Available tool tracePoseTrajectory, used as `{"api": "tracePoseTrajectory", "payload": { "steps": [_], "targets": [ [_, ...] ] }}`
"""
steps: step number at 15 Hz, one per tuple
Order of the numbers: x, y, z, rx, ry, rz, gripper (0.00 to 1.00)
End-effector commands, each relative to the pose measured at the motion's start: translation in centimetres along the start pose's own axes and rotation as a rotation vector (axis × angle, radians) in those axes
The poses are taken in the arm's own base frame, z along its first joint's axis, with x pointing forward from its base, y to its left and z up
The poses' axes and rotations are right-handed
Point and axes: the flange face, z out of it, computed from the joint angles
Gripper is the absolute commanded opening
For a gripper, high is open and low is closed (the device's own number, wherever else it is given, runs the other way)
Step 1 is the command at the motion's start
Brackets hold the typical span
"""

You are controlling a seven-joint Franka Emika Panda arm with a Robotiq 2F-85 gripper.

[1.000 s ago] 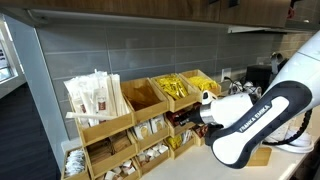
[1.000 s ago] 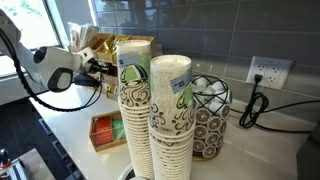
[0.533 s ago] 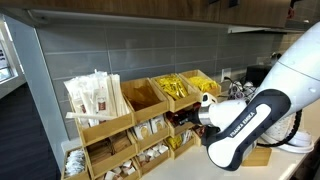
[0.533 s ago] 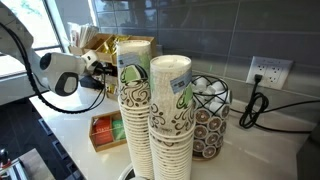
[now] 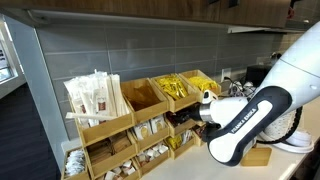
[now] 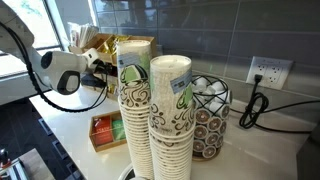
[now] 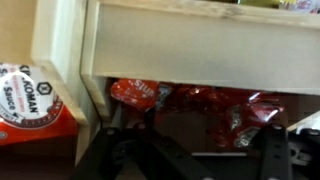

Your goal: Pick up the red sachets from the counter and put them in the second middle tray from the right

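In the wrist view, red sachets (image 7: pixel 210 105) lie in a heap inside the second middle tray from the right, under the light-wood front wall (image 7: pixel 200 50) of the tray above. My gripper (image 7: pixel 190 150) is at the mouth of this bin. Its dark fingers (image 7: pixel 100 150) stand wide apart on either side of the heap, open, with nothing between them. In both exterior views the gripper (image 5: pixel 186 117) (image 6: pixel 101 70) reaches into the middle tier of the wooden rack (image 5: pixel 120 125). No red sachets show on the counter (image 6: pixel 70 125).
The bin to the left holds soy sauce packets (image 7: pixel 30 100). The top tier holds yellow packets (image 5: pixel 178 88) and wrapped stirrers (image 5: pixel 95 97). On the counter stand tall paper-cup stacks (image 6: pixel 150 110), a low wooden tray (image 6: pixel 105 132), a pod carousel (image 6: pixel 210 115) and a plugged-in cable (image 6: pixel 255 100).
The arm's elbow has shifted slightly while the gripper stays at the same bin. The exterior views are too small to show the jaws moving.
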Motion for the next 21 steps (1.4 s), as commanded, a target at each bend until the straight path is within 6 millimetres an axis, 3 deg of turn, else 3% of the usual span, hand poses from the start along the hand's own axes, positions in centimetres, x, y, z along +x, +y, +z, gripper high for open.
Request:
{"api": "tracePoseTrajectory", "payload": {
  "steps": [1,10,13,21],
  "targets": [
    [0.6,0.3,-1.5,0.04,-0.039,-0.016,1.0],
    [-0.6,2.0,-0.5,-0.045,-0.101,-0.087,1.0],
    [-0.9,1.5,-0.2,-0.055,-0.124,-0.111,1.0],
    [1.2,-0.5,-1.4,0.04,-0.136,-0.034,1.0]
  ]
}}
